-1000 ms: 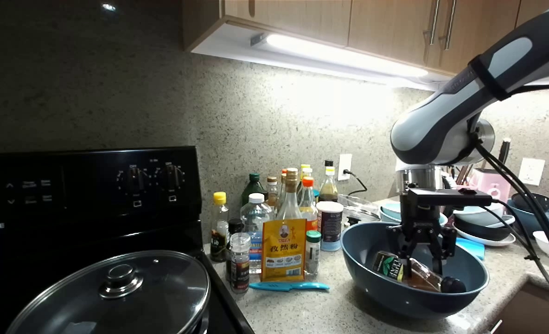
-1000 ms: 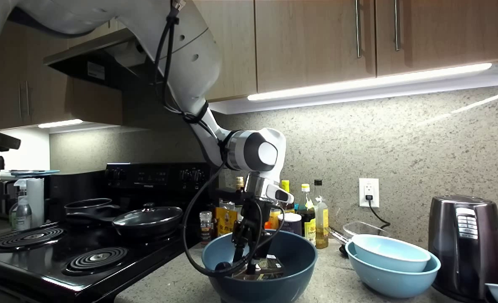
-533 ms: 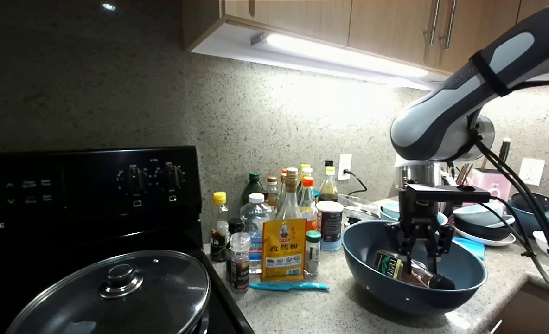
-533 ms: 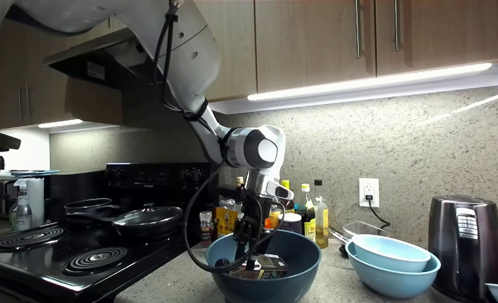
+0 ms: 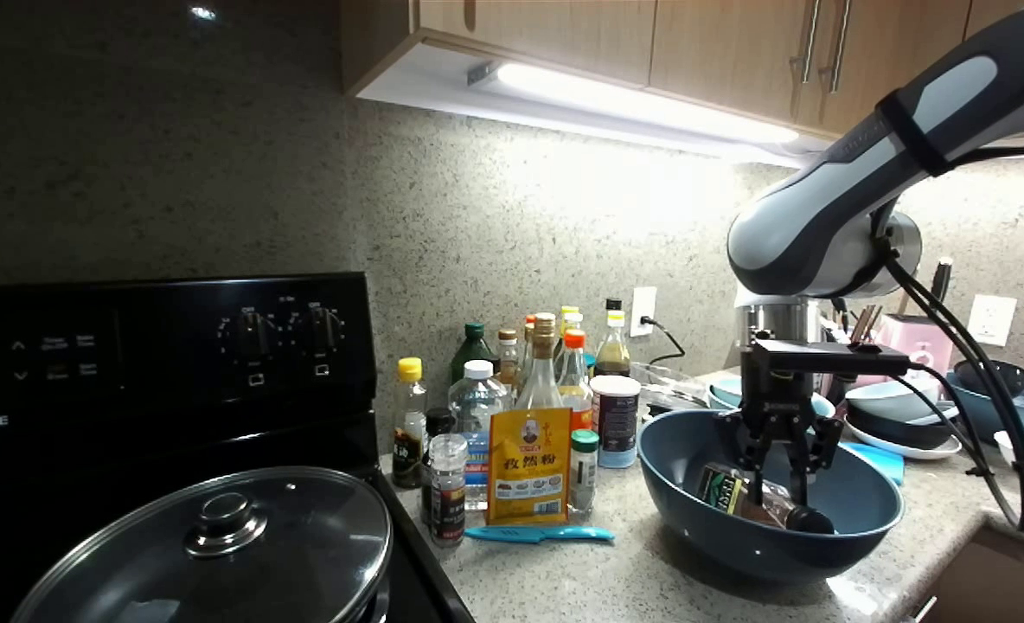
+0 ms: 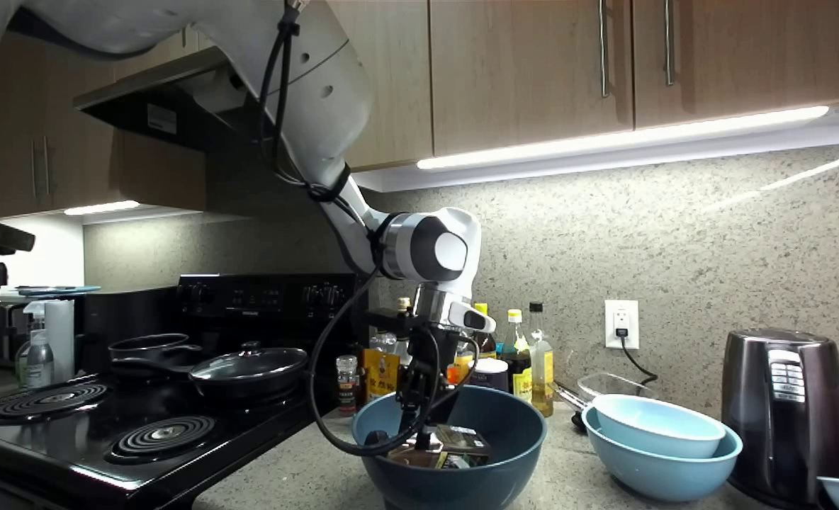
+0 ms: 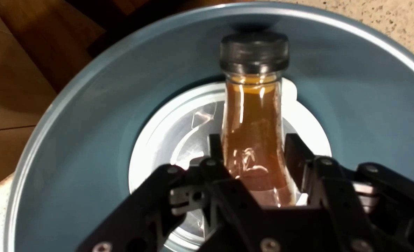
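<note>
Holding the bottle (image 7: 254, 115) from both sides with the gripper (image 7: 254, 146), inside the bowl (image 5: 771, 554). Hanging right of the packet (image 5: 529, 469).

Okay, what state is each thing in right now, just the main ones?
Dark blue bowl, uncovered
Black-capped bottle, cap on, on its side inside the bowl
End effector, fingers either side of the bottle, firm grip unclear
Frying pan, glass lid on
Coil burners, not glowing
Under-cabinet lights, lit
Upper cabinet doors, closed
Black plug, in the outlet
Cumin powder pouch, upright
Turquoise knife, lying flat
</note>
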`<act>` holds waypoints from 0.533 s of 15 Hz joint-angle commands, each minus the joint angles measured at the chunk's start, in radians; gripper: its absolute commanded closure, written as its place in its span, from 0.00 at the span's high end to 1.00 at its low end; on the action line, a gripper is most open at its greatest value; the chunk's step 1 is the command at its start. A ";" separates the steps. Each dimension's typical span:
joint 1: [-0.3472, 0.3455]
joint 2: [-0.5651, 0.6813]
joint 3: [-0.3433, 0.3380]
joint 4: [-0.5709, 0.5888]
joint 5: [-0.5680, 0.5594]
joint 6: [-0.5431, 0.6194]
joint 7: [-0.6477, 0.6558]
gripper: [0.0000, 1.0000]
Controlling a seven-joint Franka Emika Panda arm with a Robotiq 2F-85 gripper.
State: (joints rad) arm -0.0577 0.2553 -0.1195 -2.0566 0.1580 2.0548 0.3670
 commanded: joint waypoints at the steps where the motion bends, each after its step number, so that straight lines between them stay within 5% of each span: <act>1: 0.002 -0.031 0.005 -0.030 0.025 0.061 0.049 0.21; 5: 0.012 -0.049 0.003 -0.045 0.023 0.133 0.121 0.17; 7: 0.018 -0.053 0.001 -0.042 0.005 0.141 0.155 0.07; 8: 0.020 -0.053 0.000 -0.040 0.000 0.142 0.174 0.41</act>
State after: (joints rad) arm -0.0465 0.2312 -0.1174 -2.0599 0.1587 2.1579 0.4837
